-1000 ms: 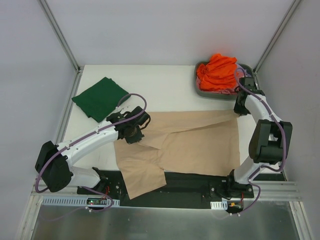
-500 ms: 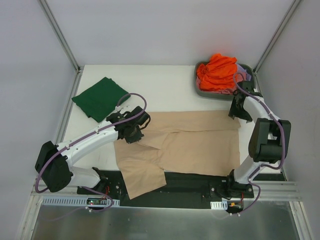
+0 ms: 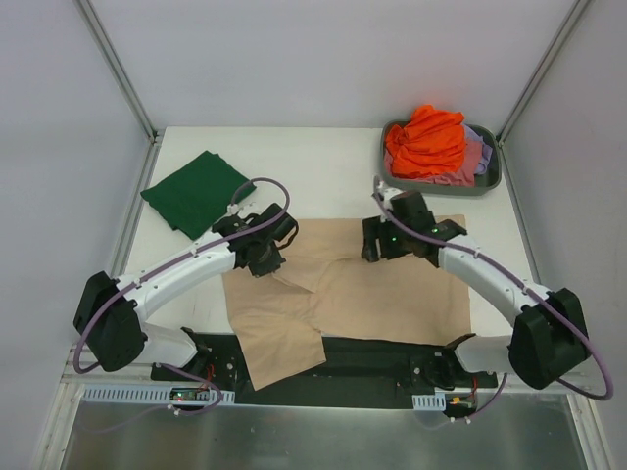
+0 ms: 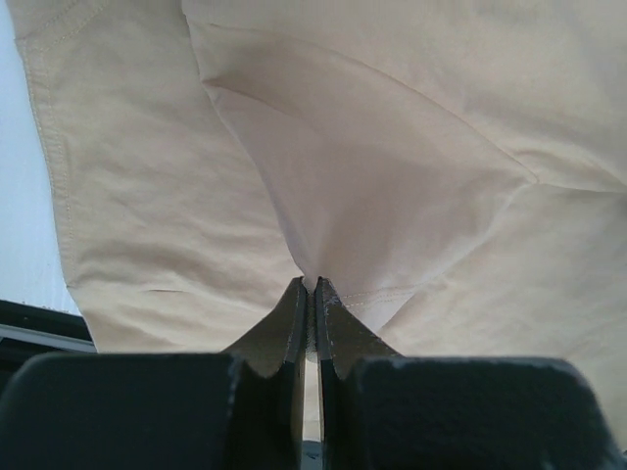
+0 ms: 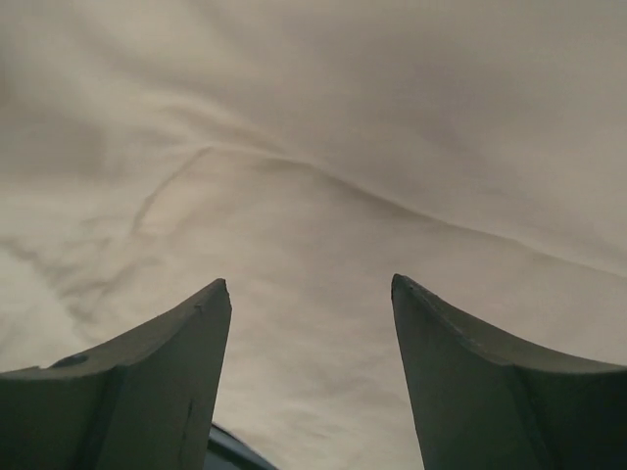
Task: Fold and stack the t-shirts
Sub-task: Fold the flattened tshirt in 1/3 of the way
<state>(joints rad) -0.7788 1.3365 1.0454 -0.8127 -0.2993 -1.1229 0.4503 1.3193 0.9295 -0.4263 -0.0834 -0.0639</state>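
Now you see five tees: one beige tee (image 3: 392, 294) spread mid-desk (image 3: 313, 166), one green tee (image 3: 196, 191) folded far-left, one orange tee (image 3: 426, 142), one pink tee (image 3: 453, 178) and one lavender tee (image 3: 478, 157) heaped in grey tub (image 3: 493, 179). Your left jaws pinched tight on beige fold; right jaws wide apart, empty, over same tee.

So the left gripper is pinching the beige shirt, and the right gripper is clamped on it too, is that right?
Not quite. The left gripper is pinching the beige shirt, but the right gripper is open, with its jaws spread over the cloth, not clamped on it. The right wrist view shows this.
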